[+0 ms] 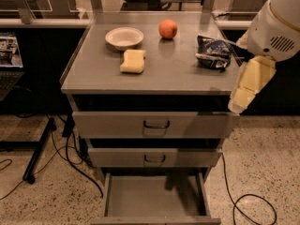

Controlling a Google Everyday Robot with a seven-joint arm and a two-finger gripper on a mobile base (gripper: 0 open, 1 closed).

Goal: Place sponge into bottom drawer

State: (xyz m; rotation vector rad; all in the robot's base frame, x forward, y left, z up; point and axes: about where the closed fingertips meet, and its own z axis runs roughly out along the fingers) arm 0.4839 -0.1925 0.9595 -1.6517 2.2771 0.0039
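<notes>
Sponge (133, 61): lying flat on my cabinet top (154, 76), just in front of the white bowl (124, 36).
Bottom drawer (154, 200): pulled out, grey floor showing.
My gripper (240, 100): off the cabinet's right edge, pointing down, well apart from the sponge.
Grip: spread wide open.
Others: orange fruit (168, 29); dark bag (213, 52), probably snacks.

We see a pale yellow sponge (133, 61), a white bowl (124, 37) and an orange fruit (168, 29) on the grey cabinet top (164, 76). The bag (213, 53) looks dark blue, maybe with white marks. The bottom drawer (154, 198) is plain grey. Our creamy yellow gripper (240, 100) hangs by the top's right edge.
</notes>
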